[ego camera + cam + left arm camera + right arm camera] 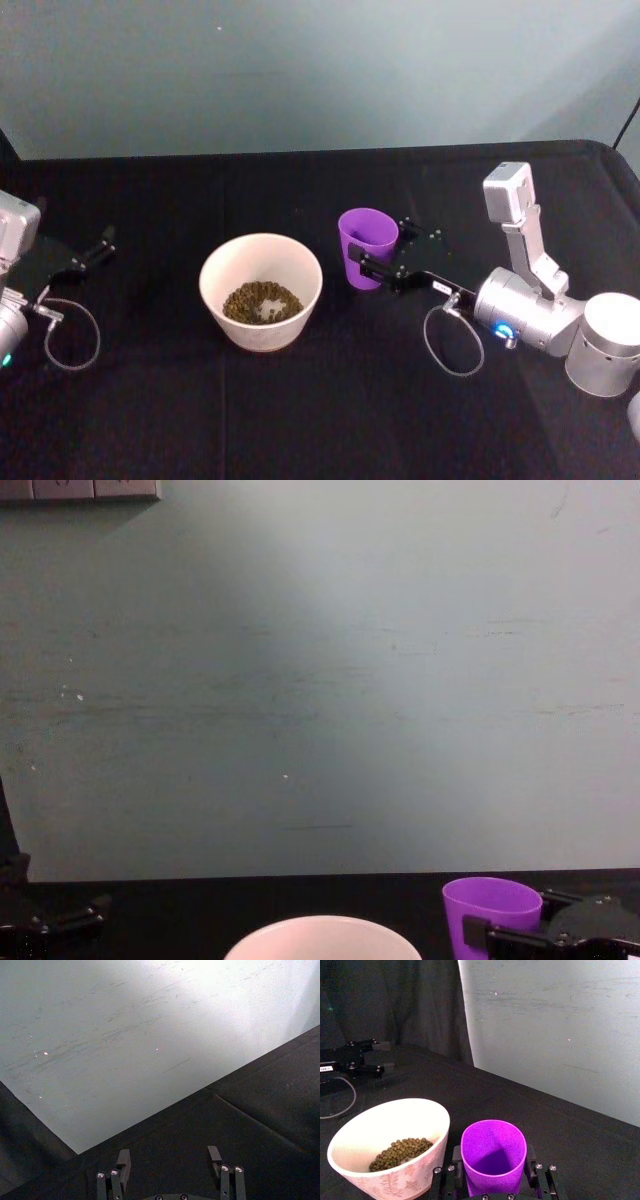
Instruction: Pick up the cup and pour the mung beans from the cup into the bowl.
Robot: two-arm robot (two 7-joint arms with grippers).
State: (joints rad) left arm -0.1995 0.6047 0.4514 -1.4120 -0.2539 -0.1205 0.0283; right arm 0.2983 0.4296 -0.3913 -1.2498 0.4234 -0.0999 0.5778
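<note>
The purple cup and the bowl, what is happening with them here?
The right gripper is around the cup, which stands upright on the black table just right of the bowl. The cup looks empty, and the mung beans lie in the bowl, so the pour seems done. The left gripper rests open at the table's left edge, holding nothing.

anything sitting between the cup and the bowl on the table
Nothing visible. The cup stands upright just right of the bowl with bare black table between them. The right gripper has its fingers around the cup; the mung beans lie in the bowl.
</note>
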